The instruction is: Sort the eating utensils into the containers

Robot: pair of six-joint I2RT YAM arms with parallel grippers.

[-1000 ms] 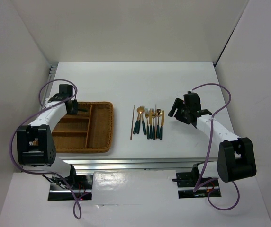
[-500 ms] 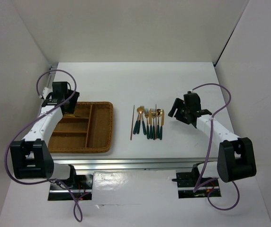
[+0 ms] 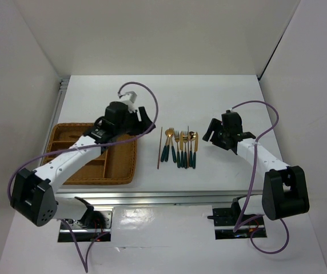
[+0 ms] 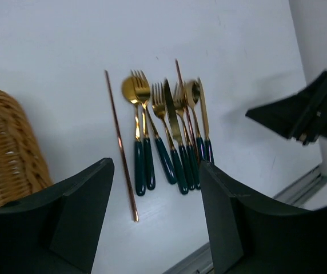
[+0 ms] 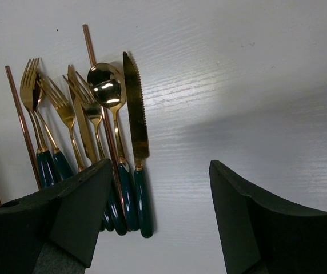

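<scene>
On white bench (image 3: 169, 94), pale walls round it, I see utensils (image 3: 182, 149) in a row, stick (image 3: 159, 147) just left, tray (image 3: 130, 171) further left. L tool (image 3: 146, 121) by tray's far-right corner and R tool (image 3: 210, 130) right of utensils, both spread, empty. Only top cam shows tray dividers; R wrist cam shows knife (image 5: 134, 114) serrations.

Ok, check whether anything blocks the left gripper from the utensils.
Nothing visible does. The left gripper hangs open to the left of the utensils, with only bare table between them. A thin stick lies nearest it, apart from the rest.
</scene>
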